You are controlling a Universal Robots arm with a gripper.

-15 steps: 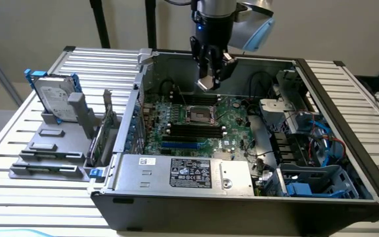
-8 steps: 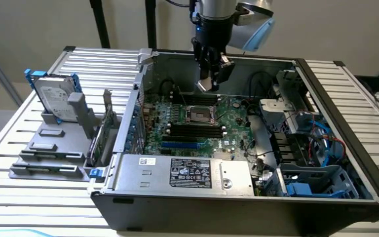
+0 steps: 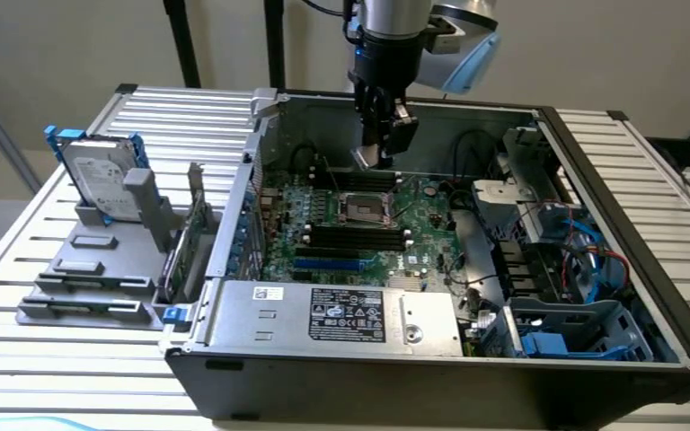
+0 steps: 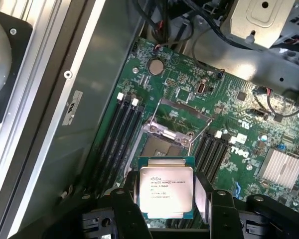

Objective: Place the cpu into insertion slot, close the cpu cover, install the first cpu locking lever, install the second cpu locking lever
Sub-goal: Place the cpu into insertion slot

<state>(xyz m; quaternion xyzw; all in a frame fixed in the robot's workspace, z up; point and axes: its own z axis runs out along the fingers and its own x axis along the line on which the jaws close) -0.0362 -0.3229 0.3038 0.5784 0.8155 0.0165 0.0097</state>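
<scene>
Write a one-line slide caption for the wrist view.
The gripper holds the cpu above the insertion slot on the green motherboard.

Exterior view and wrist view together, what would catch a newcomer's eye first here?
The open computer case on the slatted table, with the arm's claw reaching in over the green motherboard. In the wrist view the cpu stands out, gripped in the claw near the empty insertion slot, whose cpu cover is swung open. On the exterior view's left, a hard drive stands in a grey holder.

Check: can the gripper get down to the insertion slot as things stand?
Probably yes: the gripper, holding the cpu, hangs close above the insertion slot; the cpu cover looks swung up and nothing lies across the slot.
</scene>
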